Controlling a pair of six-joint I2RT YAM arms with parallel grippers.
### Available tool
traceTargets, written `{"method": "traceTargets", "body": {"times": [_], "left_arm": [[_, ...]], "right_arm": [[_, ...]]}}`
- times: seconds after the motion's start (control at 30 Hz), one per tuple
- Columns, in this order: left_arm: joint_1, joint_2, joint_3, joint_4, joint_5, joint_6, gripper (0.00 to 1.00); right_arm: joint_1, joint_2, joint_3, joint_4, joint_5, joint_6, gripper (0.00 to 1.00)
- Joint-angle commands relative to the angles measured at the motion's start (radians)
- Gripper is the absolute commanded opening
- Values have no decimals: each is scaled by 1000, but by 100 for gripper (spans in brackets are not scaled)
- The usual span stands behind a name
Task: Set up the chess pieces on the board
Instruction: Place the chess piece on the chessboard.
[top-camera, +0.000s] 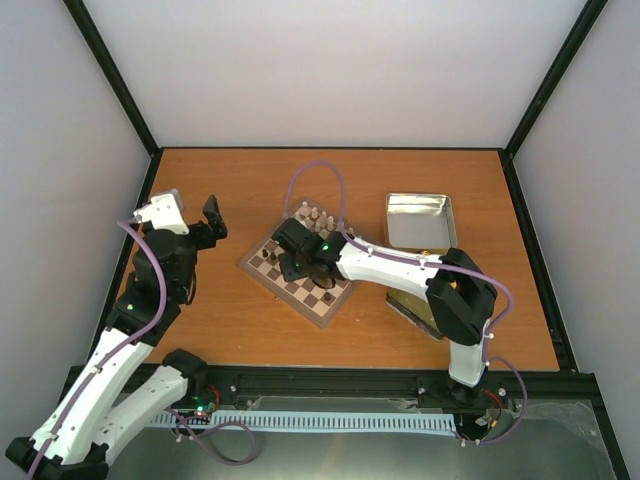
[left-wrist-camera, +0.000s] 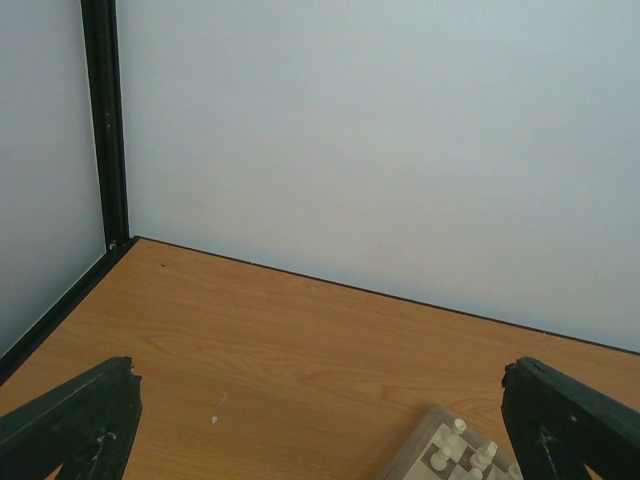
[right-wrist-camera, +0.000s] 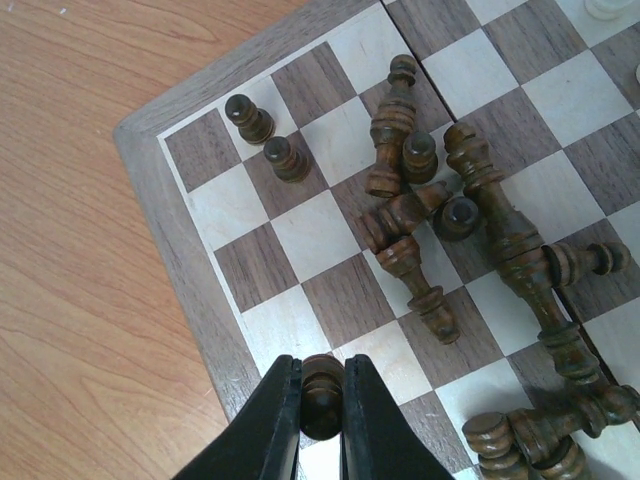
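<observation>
Over one side of the board: the right gripper (right-wrist-camera: 322, 366) was clenched on a dark piece (right-wrist-camera: 322, 398), which stood upright between the fingers above a square next to the rim.
Right wrist view alone: two pawns (right-wrist-camera: 268, 138) stood upright near the corner of the board (right-wrist-camera: 150, 175). A heap (right-wrist-camera: 470, 220) of dark men lay toppled on the middle squares, several touching or crossing one another.
Top view alone: the board (top-camera: 262, 278) sat turned at an angle in the middle of the table (top-camera: 220, 310). The right arm (top-camera: 390, 265) reached across it and hid the heap and much of the near squares.
Left gripper (top-camera: 210, 215): released, jaws spread wide with nothing between them, well left of the board.
Left wrist view: its fingers (left-wrist-camera: 70, 425) framed bare table, with the board's corner (left-wrist-camera: 415, 460) and a few light men (left-wrist-camera: 455, 440) at the lower edge.
Light men (top-camera: 318, 215): upright along the board's far edge.
Tin (top-camera: 418, 220): open, right of the board and apart from it.
Second tin (top-camera: 405, 302): mostly hidden under the right arm.
</observation>
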Motion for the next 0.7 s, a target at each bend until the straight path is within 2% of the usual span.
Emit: {"method": "traceTargets", "body": {"times": [0.0, 0.2, 0.67], "left_arm": [[3, -35, -1, 20, -20, -11, 100], [3, -51, -13, 24, -17, -7, 100], [3, -35, -12, 22, -19, 9, 100]], "right_arm": [[9, 39, 52, -29, 32, 24, 9], [15, 112, 103, -22, -1, -3, 9], [15, 278, 256, -37, 118, 33, 9]]}}
